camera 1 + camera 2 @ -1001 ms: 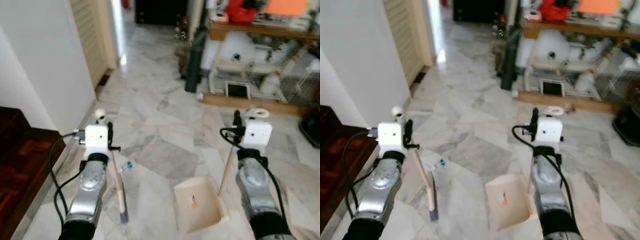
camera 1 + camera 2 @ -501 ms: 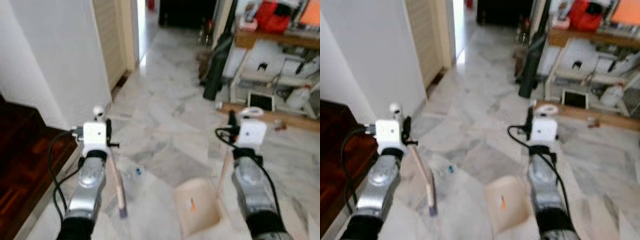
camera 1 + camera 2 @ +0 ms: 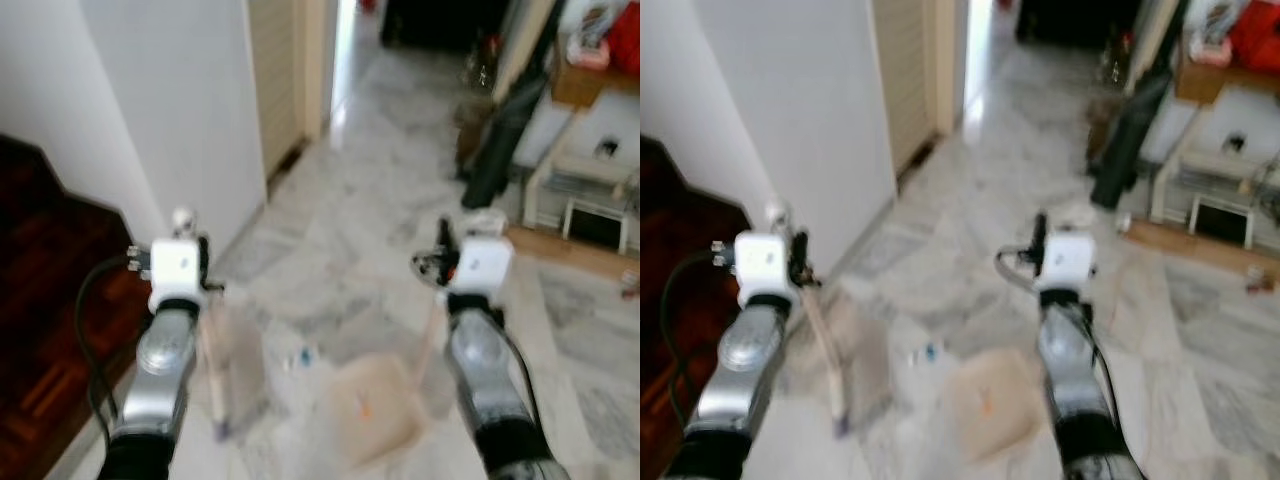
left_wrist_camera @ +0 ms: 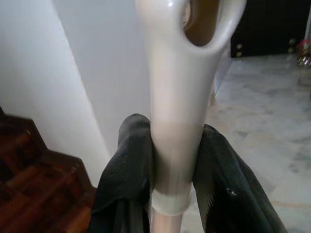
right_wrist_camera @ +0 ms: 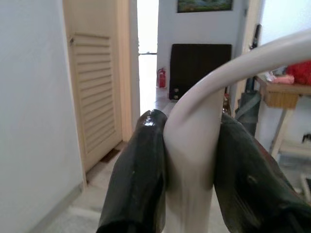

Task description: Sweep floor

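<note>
The broom (image 3: 214, 370) stands nearly upright in the left gripper (image 4: 172, 160), whose two black fingers are clamped on either side of its pale plastic handle just below the hanging loop at the top. Its long axis runs from that loop down to the bristle end, which points at the marble floor (image 3: 370, 230) just beside the small blue-and-white scrap of litter (image 3: 300, 357); the stick leans only slightly. The head views are blurred, so the bristles themselves are hard to make out.

The right gripper (image 5: 189, 155) is likewise closed around a pale curved handle, that of the dustpan (image 3: 368, 410), whose stick rises from the pan to the wrist. The pan sits low on the floor on the other side of the litter from the broom, its open tray facing roughly towards that scrap, with an orange speck (image 3: 364, 408) lying inside it.

As a judgement, the sweeping is partly done at most: something already lies in the pan, while the blue-and-white scrap is on the tiles between broom and pan and has yet to be pushed in. What is left appears to be drawing the bristles across that scrap towards the tray, then checking the rest of the marble near the white wall (image 3: 180, 110).
</note>
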